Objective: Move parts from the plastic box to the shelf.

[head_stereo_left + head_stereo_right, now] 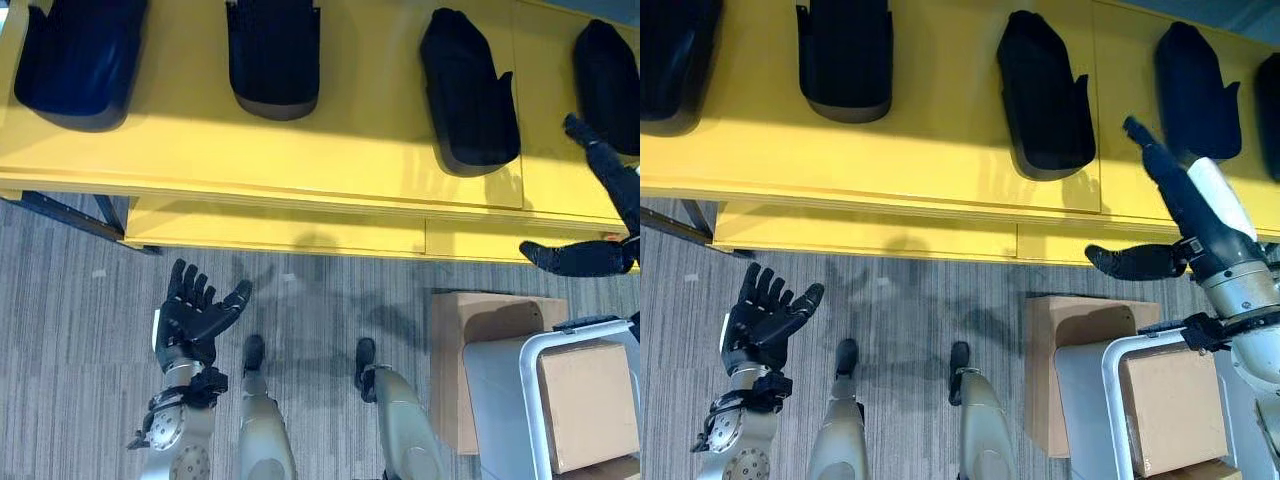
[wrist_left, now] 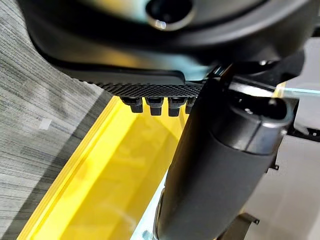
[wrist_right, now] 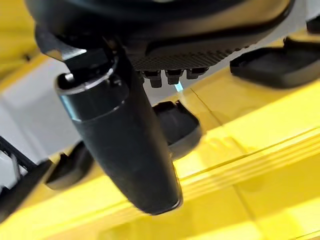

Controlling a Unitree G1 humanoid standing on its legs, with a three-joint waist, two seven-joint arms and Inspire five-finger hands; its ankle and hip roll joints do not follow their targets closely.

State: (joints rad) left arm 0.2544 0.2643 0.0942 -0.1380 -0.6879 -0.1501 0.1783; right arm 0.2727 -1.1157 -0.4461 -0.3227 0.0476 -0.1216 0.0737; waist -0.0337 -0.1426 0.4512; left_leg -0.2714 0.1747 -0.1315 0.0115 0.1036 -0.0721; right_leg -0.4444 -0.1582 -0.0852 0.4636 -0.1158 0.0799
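Parts [image 1: 1045,100] — dark moulded shells — lie in a row on the yellow shelf [image 1: 940,150], several spaced along it, none touching. One sits just beside my right hand [image 1: 1185,200], another [image 1: 1195,90] further along. Neither hand holds a part right now.

Right hand is up over the shelf's front edge, fingers [image 1: 1140,135] stretched straight toward the parts, thumb [image 1: 1130,262] splayed wide out to the side, nothing in it. Left hand [image 1: 195,320] hangs low over the carpet w/ fingers spread and relaxed, empty, well apart from the shelf.

Plastic box [image 1: 1110,400]: I think it's the grey-white bin at my lower right, w/ a cardboard box [image 1: 1170,405] inside and another cardboard box [image 1: 1075,340] beside it. Can't tell if any dark parts are left in it; the view there is cut off.

Risks from here, imo:
- Straight right fingers are near the laid parts. A careless sweep could nudge one into its neighbour or off the shelf's far side.
- Pulling the right arm down toward the bin, forearm passes close to the shelf lip. Could clip it.
- If I reach into the bin blind, I may grab cardboard instead of a part.
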